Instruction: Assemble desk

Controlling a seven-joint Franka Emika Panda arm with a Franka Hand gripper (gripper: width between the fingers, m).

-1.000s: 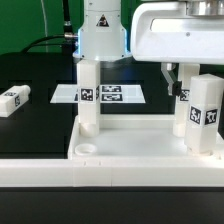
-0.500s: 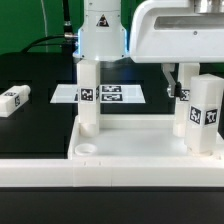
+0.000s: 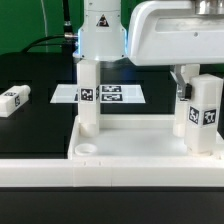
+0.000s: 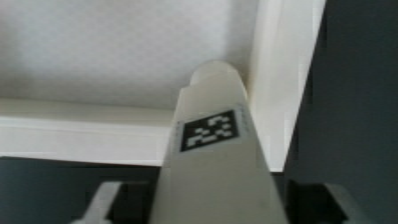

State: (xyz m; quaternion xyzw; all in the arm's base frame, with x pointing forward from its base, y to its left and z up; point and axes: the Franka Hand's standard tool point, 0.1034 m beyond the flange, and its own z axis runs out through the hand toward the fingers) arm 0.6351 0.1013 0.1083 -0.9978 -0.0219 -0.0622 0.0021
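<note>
The white rimmed tabletop (image 3: 130, 150) lies flat with its corner sockets up. One tagged white leg (image 3: 88, 95) stands upright in its back corner on the exterior view's left. A second tagged leg (image 3: 205, 112) stands upright in the corner on the exterior view's right. My gripper (image 3: 195, 90) reaches down over this leg from above. In the wrist view the leg (image 4: 217, 140) stands between my fingers (image 4: 107, 200), with a dark finger on each side, so the gripper (image 4: 217, 205) is closing on it. A third leg (image 3: 12, 100) lies loose on the black table at the exterior view's left.
The marker board (image 3: 112, 95) lies flat behind the tabletop. The robot's white base (image 3: 100, 35) stands at the back. A long white bar (image 3: 110, 182) spans the foreground. One front corner socket (image 3: 85, 150) shows open.
The gripper body has turned over the right leg, and the visible finger moved toward the exterior view's right. The leg itself has stayed upright in place.
</note>
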